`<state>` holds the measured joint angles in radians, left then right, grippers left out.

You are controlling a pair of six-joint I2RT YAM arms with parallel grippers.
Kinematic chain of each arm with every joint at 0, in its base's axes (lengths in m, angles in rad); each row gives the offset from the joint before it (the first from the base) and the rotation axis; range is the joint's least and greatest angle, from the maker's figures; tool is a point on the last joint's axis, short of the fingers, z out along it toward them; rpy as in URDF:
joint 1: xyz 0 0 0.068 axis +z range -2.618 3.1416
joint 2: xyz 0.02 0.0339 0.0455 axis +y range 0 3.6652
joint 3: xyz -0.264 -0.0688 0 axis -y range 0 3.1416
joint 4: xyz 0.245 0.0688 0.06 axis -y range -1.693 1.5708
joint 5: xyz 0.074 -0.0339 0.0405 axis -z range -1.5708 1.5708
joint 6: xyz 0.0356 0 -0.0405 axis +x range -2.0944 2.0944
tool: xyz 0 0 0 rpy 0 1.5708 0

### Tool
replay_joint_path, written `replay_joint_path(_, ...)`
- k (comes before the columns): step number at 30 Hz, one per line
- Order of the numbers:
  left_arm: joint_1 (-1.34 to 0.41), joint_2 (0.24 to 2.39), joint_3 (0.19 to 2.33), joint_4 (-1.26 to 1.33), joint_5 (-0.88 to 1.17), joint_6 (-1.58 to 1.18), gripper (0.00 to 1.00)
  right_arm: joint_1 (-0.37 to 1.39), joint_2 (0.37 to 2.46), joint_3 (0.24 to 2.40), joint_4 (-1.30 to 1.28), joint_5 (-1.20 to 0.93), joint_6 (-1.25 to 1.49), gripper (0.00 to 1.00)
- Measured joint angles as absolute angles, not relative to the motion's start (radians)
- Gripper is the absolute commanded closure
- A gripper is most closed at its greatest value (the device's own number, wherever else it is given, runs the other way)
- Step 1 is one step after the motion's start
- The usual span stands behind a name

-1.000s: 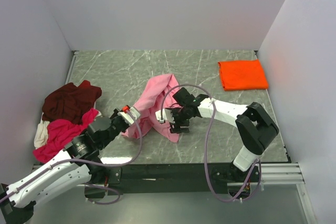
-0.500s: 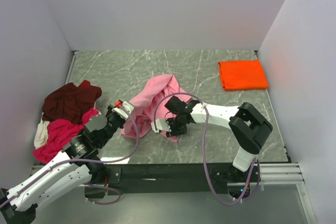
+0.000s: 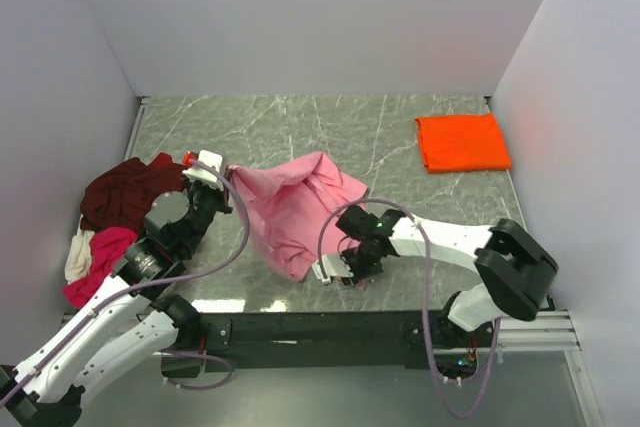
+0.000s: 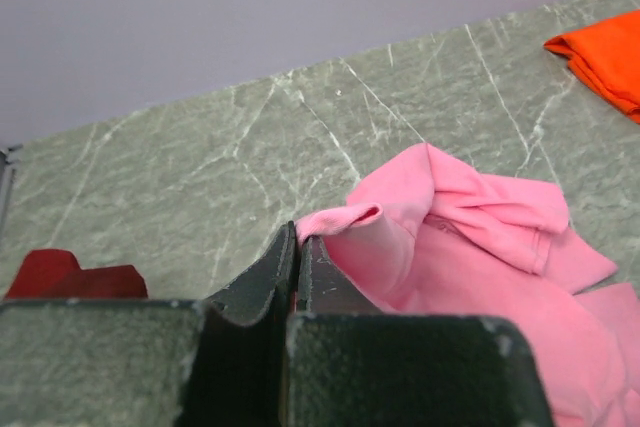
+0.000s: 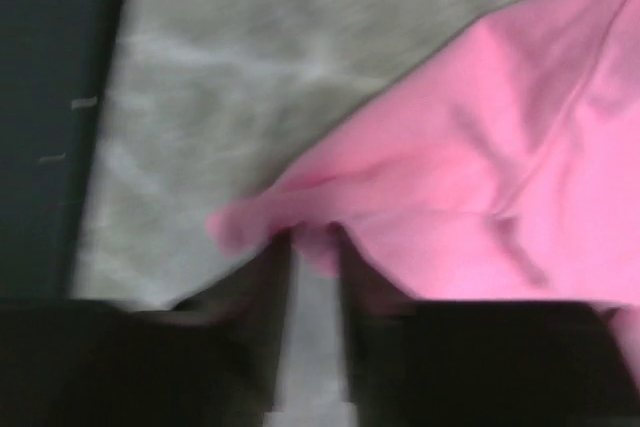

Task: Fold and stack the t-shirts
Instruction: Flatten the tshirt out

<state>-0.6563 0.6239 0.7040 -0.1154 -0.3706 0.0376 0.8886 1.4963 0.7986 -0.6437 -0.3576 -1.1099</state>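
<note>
With its jaws pressed flat together, the left gripper point(image 4: 298, 241) pinches a rolled edge of the light pink soft-cloth t-shirt point(image 3: 290, 212). That is the shirt's far-left corner.

The right gripper point(image 5: 312, 252) is at the shirt's near edge, close to the table's front lip. Its fingers point(image 5: 262, 287) stand only a narrow slit apart, and a pink hem fold sits right at the tips. The wrist view is blurred, so I can't tell whether the hem is actually clamped.

The pink shirt sits mid-table, loosely spread between the two grippers. It is crumpled, with folds bunched along its far side.

The rest, relative to the pink shirt:
- The bright orange t-shirt point(image 3: 462, 142) is folded into a flat rectangle. It lies well apart from the pink shirt to the far right, near the right wall.
- The dark maroon t-shirt point(image 3: 130, 192) is a crumpled heap to the left, just beyond the left gripper.
- The magenta-red t-shirt point(image 3: 105, 245) lies left and nearer, touching the maroon one and partly hidden by the left arm.
- The cream t-shirt point(image 3: 77, 252) shows only as a sliver at the heap's left edge.

Everything lies on the grey-green marble-pattern tabletop point(image 3: 260, 132).
</note>
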Motion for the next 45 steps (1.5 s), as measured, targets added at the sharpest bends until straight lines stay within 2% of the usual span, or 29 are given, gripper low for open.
replay_joint_path(2,-0.641,0.630,0.706,-0.117,-0.353,0.012,1.00,0.883,1.432,0.765,-0.690,-0.370,-1.090,0.48)
replay_joint_path(5,-0.629,0.627,0.706,-0.120,-0.329,-0.021,1.00,0.808,1.348,0.776,-0.722,-0.406,-1.063,0.43)
replay_joint_path(8,-0.622,0.606,0.700,-0.122,-0.311,-0.051,0.99,0.643,1.338,0.878,-0.726,-0.455,-1.030,0.42)
replay_joint_path(13,-0.620,0.552,0.670,-0.135,-0.300,-0.091,0.99,0.440,1.474,1.128,-0.659,-0.515,-0.952,0.43)
replay_joint_path(18,-0.617,0.517,0.642,-0.148,-0.292,-0.117,1.00,0.443,1.705,1.338,-0.643,-0.574,-0.854,0.46)
replay_joint_path(23,-0.616,0.508,0.627,-0.147,-0.286,-0.126,0.99,0.496,1.828,1.384,-0.643,-0.576,-0.759,0.44)
replay_joint_path(36,-0.616,0.505,0.623,-0.147,-0.277,-0.129,1.00,0.546,1.969,1.420,-0.612,-0.478,-0.564,0.45)
replay_joint_path(45,-0.616,0.493,0.622,-0.147,-0.277,-0.128,1.00,0.506,1.948,1.473,-0.633,-0.471,-0.554,0.46)
